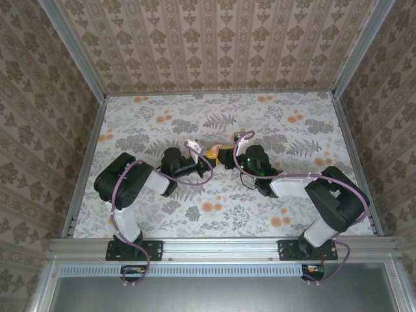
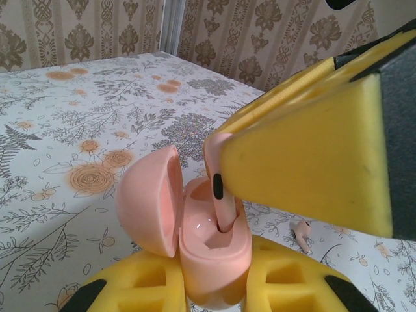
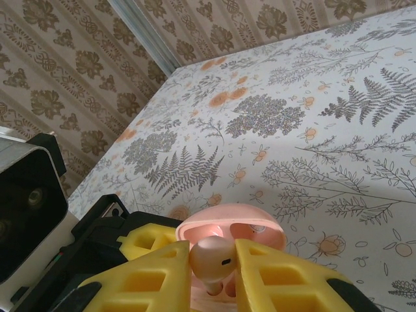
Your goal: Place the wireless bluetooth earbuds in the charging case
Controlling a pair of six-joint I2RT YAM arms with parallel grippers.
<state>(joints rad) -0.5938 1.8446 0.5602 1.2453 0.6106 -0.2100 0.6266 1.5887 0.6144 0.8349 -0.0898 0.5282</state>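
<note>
The pink charging case (image 2: 214, 257) stands upright with its lid (image 2: 148, 201) swung open to the left. My left gripper (image 2: 213, 285) is shut on the case body, a yellow finger on either side. My right gripper (image 3: 211, 259) is shut on the head of one pink earbud (image 3: 209, 260). Its fingers (image 2: 305, 156) reach in from the upper right, and the earbud's stem (image 2: 224, 211) dips into a slot of the case. The other earbud (image 2: 301, 232) lies loose on the table just right of the case. From above, both grippers (image 1: 205, 161) (image 1: 227, 157) meet at mid-table around the case (image 1: 213, 153).
The floral tablecloth (image 1: 214, 117) stretches open behind the grippers up to the patterned back wall (image 1: 221, 45). Aluminium frame posts (image 1: 71, 45) stand at the corners, and patterned side walls close in the left and right edges.
</note>
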